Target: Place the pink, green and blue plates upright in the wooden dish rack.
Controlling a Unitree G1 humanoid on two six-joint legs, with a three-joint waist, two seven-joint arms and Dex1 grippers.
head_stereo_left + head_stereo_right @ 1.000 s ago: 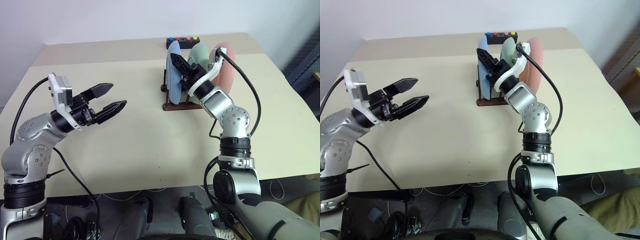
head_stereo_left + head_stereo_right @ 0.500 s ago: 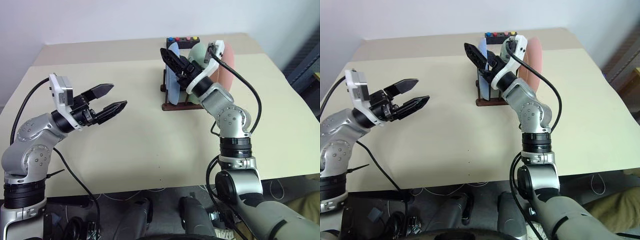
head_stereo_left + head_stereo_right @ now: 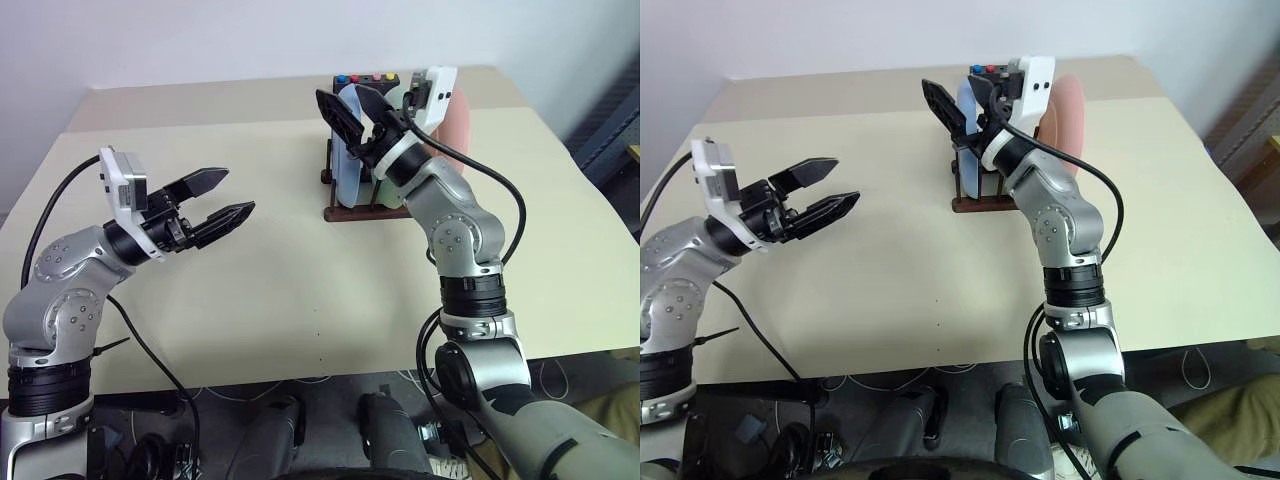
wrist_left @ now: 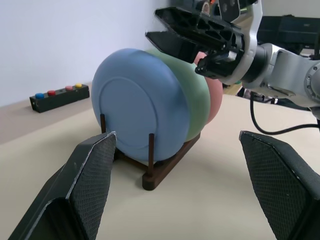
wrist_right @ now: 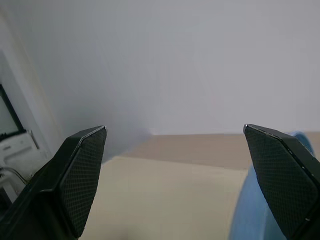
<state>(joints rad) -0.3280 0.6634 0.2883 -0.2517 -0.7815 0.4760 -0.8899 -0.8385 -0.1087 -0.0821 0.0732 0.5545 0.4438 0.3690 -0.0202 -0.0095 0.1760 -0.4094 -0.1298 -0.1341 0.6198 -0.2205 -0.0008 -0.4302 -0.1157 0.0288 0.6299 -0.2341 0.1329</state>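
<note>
nearest the robot lies a broad bare stretch of the pale beige rectangular table [image 3: 300,300], with nothing standing on it between the near edge and the rack. over its left part the left gripper [image 3: 222,197] hangs above the tabletop, its two black fingers spread apart and holding nothing, pointing across toward the rack with open surface all around it. farther in, right of the middle, stands the small dark brown wooden dish rack with thin upright pegs [image 4: 150,167], and all three plates are upright in it: the round blue plate [image 4: 132,102] on the side facing the left gripper, the round green plate [image 4: 192,100] close behind it, and the round pink plate [image 3: 1068,110] at the rack's right end. the right gripper [image 3: 350,105] is raised over the top of the blue plate, its fingers wide apart and empty, clear of the rim. just beyond the rack, near the table's far edge, sits a low black box with coloured buttons [image 4: 60,96]. a plain light wall [image 3: 200,40] closes the far side.
</note>
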